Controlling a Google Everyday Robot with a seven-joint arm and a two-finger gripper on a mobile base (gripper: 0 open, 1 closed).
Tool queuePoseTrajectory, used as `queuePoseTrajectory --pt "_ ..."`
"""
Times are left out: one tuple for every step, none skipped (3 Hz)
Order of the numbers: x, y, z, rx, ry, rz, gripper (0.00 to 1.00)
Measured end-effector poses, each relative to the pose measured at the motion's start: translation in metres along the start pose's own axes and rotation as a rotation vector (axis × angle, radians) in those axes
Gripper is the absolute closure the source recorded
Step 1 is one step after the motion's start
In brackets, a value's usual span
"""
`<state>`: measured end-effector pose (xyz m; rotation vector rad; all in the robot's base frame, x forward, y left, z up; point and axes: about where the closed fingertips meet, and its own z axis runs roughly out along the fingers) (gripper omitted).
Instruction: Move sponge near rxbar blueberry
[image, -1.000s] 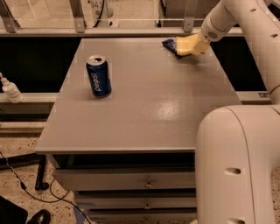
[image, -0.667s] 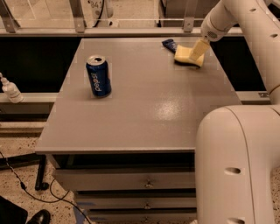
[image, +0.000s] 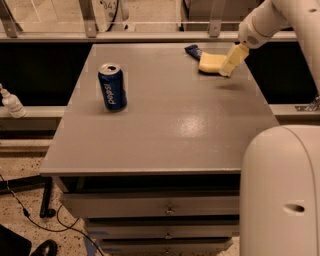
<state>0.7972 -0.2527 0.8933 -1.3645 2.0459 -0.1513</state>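
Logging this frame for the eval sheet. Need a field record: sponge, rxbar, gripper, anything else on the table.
sponge: flat on the grey table, far right part
rxbar blueberry: just behind-left of the sponge; whether they touch, cannot tell
gripper: at the sponge's right edge, low over the table
Pepsi can: upright, left of centre, well apart from both
task state: sponge appears to lie next to the bar
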Motion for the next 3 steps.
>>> queuePoseTrajectory --pt "0.006 0.022 -0.044 -0.048 -0.122 0.037 0.0" --pt "0.024 0.046 -0.098 -0.085 -0.245 0.054 0.0" --pt "0.051 0.06 -0.147 -0.086 -0.309 0.102 0.0"
